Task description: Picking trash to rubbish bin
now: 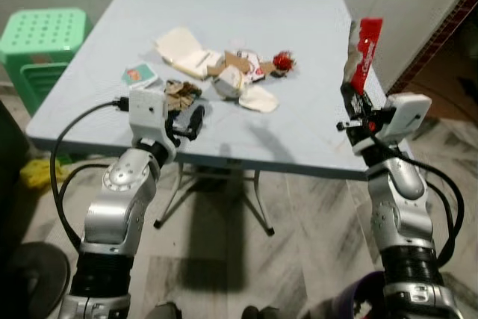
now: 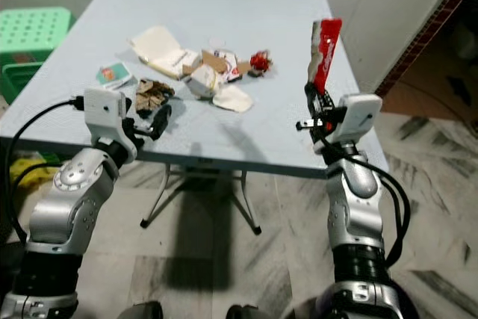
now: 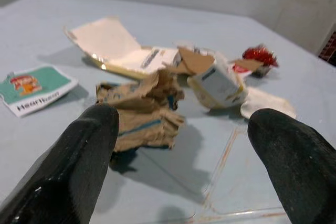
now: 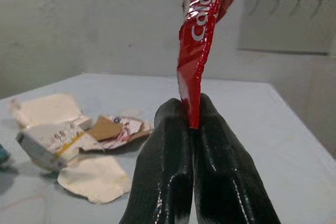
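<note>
My right gripper is shut on a flattened red toothpaste box and holds it upright above the table's right edge; in the right wrist view the red toothpaste box rises from between the pressed fingers. My left gripper is open, low over the table's front left, just short of a crumpled brown paper. Beyond it lies a heap of trash: an open cream carton, a small crushed box, torn cardboard, a white scrap, a red wrapper and a green card.
The pale blue folding table stands on a marbled floor. A green plastic stool is at its left, with something yellow on the floor below. A brick-patterned wall edge runs along the right.
</note>
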Available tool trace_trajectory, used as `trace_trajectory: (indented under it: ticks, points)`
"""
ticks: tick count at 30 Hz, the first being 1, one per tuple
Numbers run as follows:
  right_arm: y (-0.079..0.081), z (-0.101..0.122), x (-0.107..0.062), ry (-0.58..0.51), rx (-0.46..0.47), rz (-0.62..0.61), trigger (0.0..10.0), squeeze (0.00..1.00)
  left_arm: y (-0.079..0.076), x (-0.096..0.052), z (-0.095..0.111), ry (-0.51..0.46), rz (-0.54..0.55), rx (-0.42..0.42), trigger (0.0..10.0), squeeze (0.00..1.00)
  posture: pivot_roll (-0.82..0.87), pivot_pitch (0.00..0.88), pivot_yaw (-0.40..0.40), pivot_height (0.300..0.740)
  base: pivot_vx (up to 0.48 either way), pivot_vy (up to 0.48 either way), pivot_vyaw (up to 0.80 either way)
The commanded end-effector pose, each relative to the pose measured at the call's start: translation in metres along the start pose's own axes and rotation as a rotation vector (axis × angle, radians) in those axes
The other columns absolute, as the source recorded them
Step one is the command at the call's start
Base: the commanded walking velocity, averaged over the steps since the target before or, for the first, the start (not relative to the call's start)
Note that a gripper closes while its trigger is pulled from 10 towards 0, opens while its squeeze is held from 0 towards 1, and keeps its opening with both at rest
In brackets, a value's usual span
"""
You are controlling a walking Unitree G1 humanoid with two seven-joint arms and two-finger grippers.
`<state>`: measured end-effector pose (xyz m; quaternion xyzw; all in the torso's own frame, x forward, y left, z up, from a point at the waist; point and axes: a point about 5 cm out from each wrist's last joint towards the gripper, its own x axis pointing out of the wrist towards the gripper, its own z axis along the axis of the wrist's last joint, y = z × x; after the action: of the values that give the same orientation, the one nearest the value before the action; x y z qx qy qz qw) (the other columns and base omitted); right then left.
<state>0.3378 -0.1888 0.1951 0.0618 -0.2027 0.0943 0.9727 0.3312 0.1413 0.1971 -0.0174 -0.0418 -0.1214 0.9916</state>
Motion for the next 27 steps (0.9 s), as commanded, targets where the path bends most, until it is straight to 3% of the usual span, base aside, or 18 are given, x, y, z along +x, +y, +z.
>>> trace_trajectory:
  ticks: [1, 5, 10, 27]
  points:
    - [-0.006, 0.005, -0.007, -0.011, -0.029, -0.06, 10.0, 0.0, -0.003, 0.001, -0.001, -0.002, -0.01, -0.012, 10.0, 0.0, 0.03, 0.088, -0.09, 0.74, 0.0, 0.0, 0.0]
    - [-0.015, 0.004, -0.021, 0.025, -0.04, -0.176, 10.0, 0.0, -0.002, -0.001, -0.005, -0.006, 0.007, -0.039, 10.0, 0.0, 0.02, 0.089, -0.085, 0.74, 0.0, 0.0, 0.0]
    - [-0.019, 0.005, -0.027, 0.041, -0.049, -0.217, 10.0, 0.0, -0.003, -0.001, -0.006, -0.006, 0.0, -0.04, 10.0, 0.0, 0.02, 0.097, -0.085, 0.74, 0.0, 0.0, 0.0]
    - [-0.015, 0.002, -0.033, 0.097, -0.065, -0.243, 10.0, 0.0, -0.008, -0.003, -0.008, -0.014, -0.028, -0.028, 10.0, 0.0, 0.01, 0.101, -0.086, 0.74, 0.0, 0.0, 0.0]
